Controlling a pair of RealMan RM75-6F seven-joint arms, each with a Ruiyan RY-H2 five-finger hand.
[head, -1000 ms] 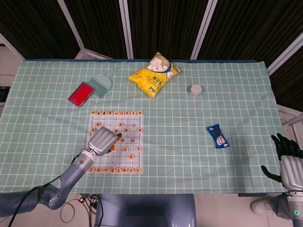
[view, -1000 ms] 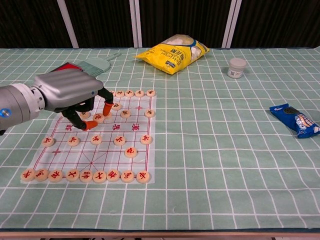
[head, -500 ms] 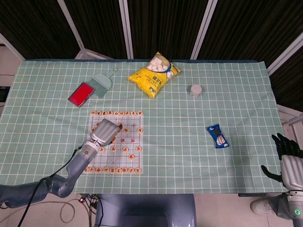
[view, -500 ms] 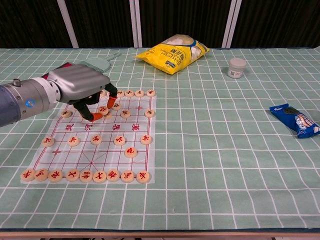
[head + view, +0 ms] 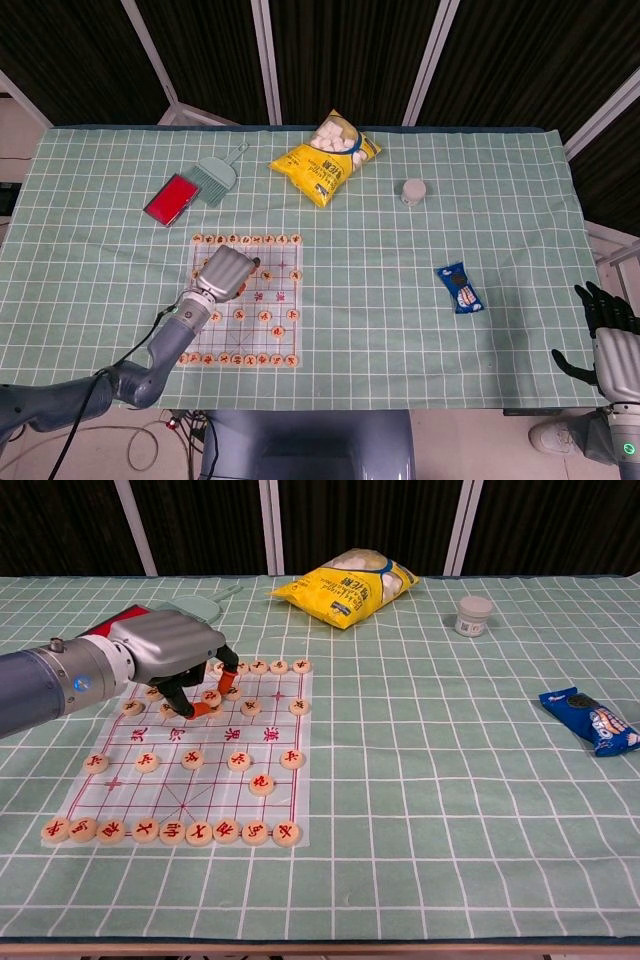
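Observation:
A paper chess board (image 5: 284, 288) (image 5: 215, 798) with round wooden pieces lies on the left half of the green checked tablecloth. My left hand (image 5: 228, 272) (image 5: 168, 652) hovers over the board's far left part. Its thumb and a finger pinch one chess piece (image 5: 211, 697) just above the board, near the back rows. My right hand (image 5: 612, 345) appears only in the head view. It hangs beyond the table's near right corner with fingers spread and nothing in it.
A yellow snack bag (image 5: 325, 160) (image 5: 350, 588) lies at the back centre, a small white jar (image 5: 413, 190) (image 5: 474, 615) to its right. A blue packet (image 5: 461, 288) (image 5: 592, 720) lies at the right. A red box (image 5: 170, 200) and green brush (image 5: 215, 178) sit back left.
My left hand has moved away from me across the board, toward its back rows, carrying the pinched piece along. The right hand has stayed still.

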